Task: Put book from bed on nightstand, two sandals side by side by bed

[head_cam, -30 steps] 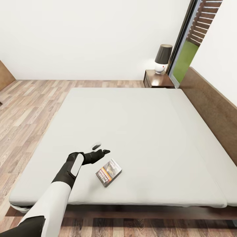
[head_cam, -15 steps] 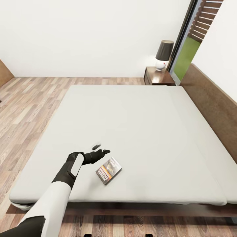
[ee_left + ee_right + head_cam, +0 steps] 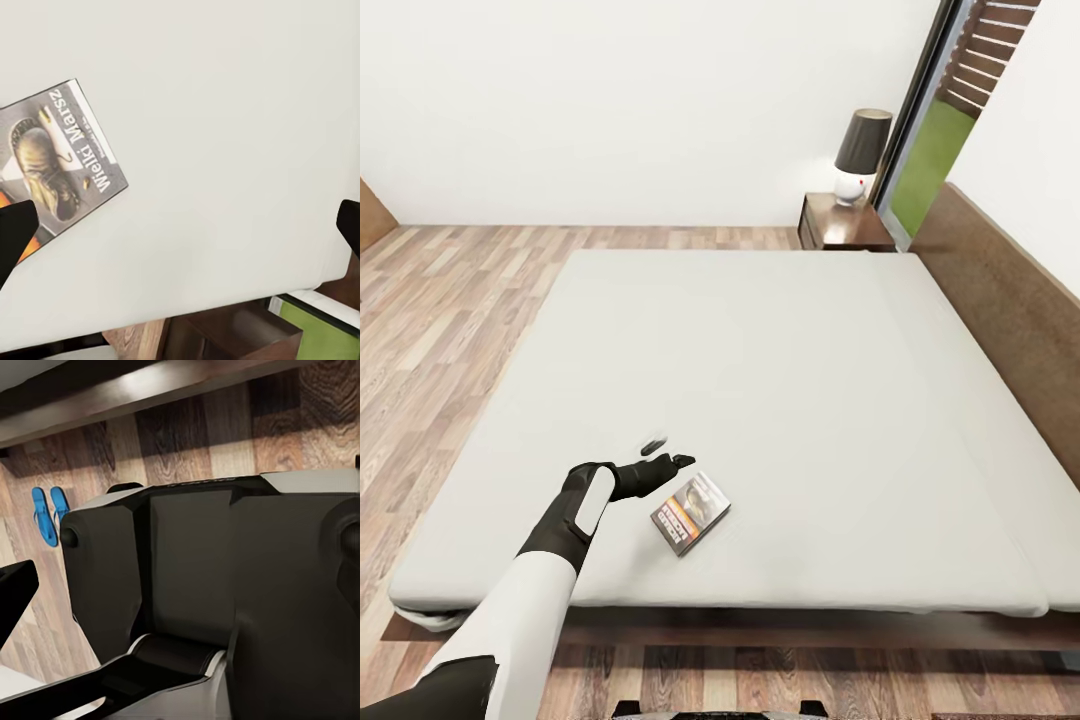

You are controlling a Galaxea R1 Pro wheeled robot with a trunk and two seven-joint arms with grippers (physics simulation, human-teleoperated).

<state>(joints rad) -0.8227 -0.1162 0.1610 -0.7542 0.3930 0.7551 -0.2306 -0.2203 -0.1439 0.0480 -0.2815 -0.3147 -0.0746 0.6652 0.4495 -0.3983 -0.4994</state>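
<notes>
The book (image 3: 690, 513) lies flat on the pale grey mattress of the bed (image 3: 780, 370), close to its near edge. My left gripper (image 3: 668, 452) hovers open just to the left of and beyond the book, not touching it. In the left wrist view the book (image 3: 58, 159) lies near one dark fingertip (image 3: 13, 234), and the left gripper (image 3: 180, 229) spans bare mattress. The nightstand (image 3: 842, 226) stands at the bed's far right corner. Two blue sandals (image 3: 47, 514) lie side by side on the wood floor in the right wrist view. One right fingertip (image 3: 13, 589) shows at the frame's edge, jaws apart.
A dark-shaded lamp (image 3: 860, 150) stands on the nightstand, beside the tall window (image 3: 930, 150). The brown headboard (image 3: 1005, 300) runs along the bed's right side. Wood floor (image 3: 440, 320) stretches to the bed's left. My dark base (image 3: 217, 577) sits in front of the right wrist camera.
The head camera has shifted slightly, so the bed sits a little differently in the picture. My left gripper and the book have come slightly closer together.
</notes>
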